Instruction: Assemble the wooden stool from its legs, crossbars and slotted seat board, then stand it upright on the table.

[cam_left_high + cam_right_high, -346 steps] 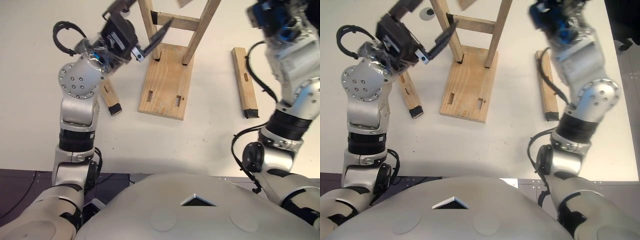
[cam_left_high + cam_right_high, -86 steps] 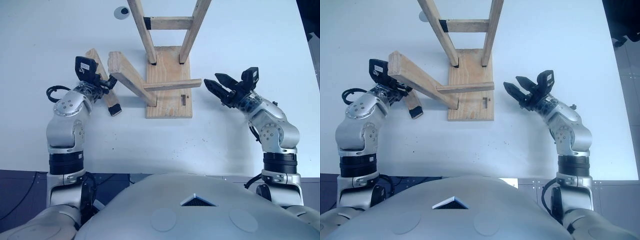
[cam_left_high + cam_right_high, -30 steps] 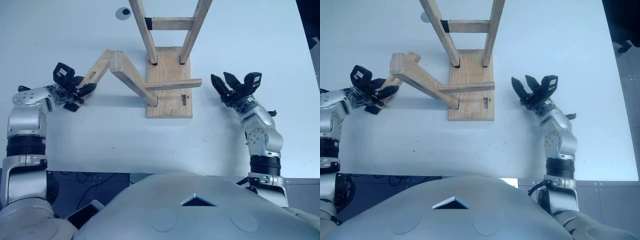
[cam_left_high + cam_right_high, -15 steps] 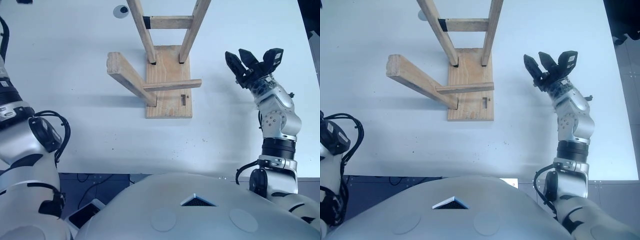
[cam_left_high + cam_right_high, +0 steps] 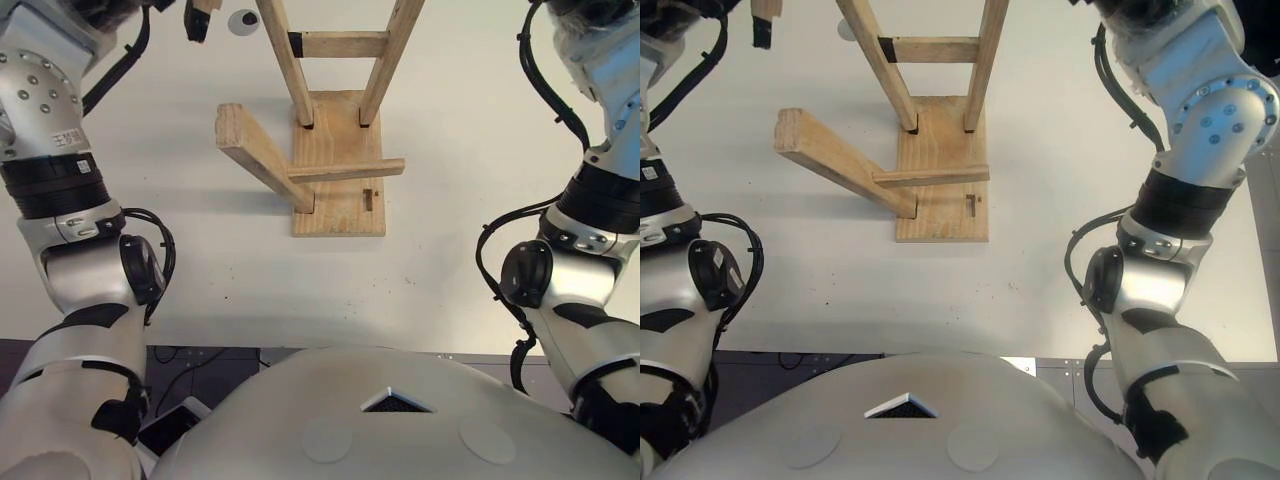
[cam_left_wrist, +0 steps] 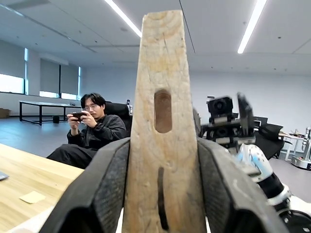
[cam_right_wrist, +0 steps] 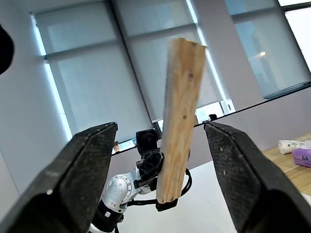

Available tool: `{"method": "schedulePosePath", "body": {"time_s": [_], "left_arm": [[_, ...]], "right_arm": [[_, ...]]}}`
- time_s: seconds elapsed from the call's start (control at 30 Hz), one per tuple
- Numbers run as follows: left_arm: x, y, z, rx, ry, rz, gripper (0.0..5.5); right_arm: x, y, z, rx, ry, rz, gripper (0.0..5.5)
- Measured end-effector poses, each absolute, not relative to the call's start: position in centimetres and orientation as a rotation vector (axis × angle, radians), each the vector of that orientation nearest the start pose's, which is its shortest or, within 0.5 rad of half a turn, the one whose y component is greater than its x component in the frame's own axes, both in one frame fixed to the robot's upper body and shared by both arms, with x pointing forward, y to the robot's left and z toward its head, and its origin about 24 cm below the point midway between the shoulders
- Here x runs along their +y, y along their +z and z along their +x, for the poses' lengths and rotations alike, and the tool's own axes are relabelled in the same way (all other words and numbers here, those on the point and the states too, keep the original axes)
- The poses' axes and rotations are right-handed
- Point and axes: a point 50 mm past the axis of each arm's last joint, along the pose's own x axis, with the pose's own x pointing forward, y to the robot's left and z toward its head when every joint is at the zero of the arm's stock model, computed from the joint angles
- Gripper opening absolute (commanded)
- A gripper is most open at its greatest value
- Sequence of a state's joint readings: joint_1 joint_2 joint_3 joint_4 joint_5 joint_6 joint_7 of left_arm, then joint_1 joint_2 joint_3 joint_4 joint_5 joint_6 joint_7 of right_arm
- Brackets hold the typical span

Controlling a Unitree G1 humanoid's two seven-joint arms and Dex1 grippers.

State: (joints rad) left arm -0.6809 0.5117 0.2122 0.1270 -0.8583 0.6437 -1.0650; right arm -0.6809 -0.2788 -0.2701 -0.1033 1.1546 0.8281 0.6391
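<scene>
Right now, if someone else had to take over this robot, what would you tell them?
Left gripper shut on the fourth leg, raised above the table. Right gripper open, empty, raised.
Seat board lies flat; two legs stand in its far slots, joined by a crossbar. A third leg leans from the near left slot, with a second crossbar jutting over the board.
Left to do: straighten it, fit the fourth leg into the empty slot, flip the stool upright.

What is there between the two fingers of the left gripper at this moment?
A wooden leg with an oval slot, held between the fingers of the left gripper, which press on its two sides; the left wrist view shows this.
</scene>
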Motion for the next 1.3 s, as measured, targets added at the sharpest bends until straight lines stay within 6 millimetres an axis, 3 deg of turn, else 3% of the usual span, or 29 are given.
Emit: {"method": "schedulePosePath", "body": {"time_s": [0.2, 0.47, 0.8, 1.07, 1.3], "left_arm": [[17.7, 21.1, 30.7, -0.082, -1.361, -0.419, 1.99], [16.5, 21.6, 30.0, -0.095, -1.412, -0.498, 1.99], [16.5, 21.5, 29.5, -0.029, -1.463, -0.46, 1.99], [16.4, 21.2, 29.4, 0.0, -1.472, -0.455, 1.99], [16.7, 21.4, 29.6, 0.031, -1.473, -0.458, 1.99]], "right_arm": [[-11.0, 24.3, 29.6, -0.202, 1.335, 0.697, 3.29], [-8.5, 23.0, 29.8, -0.126, 1.368, 0.725, 3.29], [-7.6, 22.5, 30.2, -0.073, 1.417, 0.655, 3.29], [-8.2, 22.3, 30.6, -0.04, 1.461, 0.638, 2.11], [-8.1, 22.4, 30.9, -0.022, 1.487, 0.644, 2.03]]}}
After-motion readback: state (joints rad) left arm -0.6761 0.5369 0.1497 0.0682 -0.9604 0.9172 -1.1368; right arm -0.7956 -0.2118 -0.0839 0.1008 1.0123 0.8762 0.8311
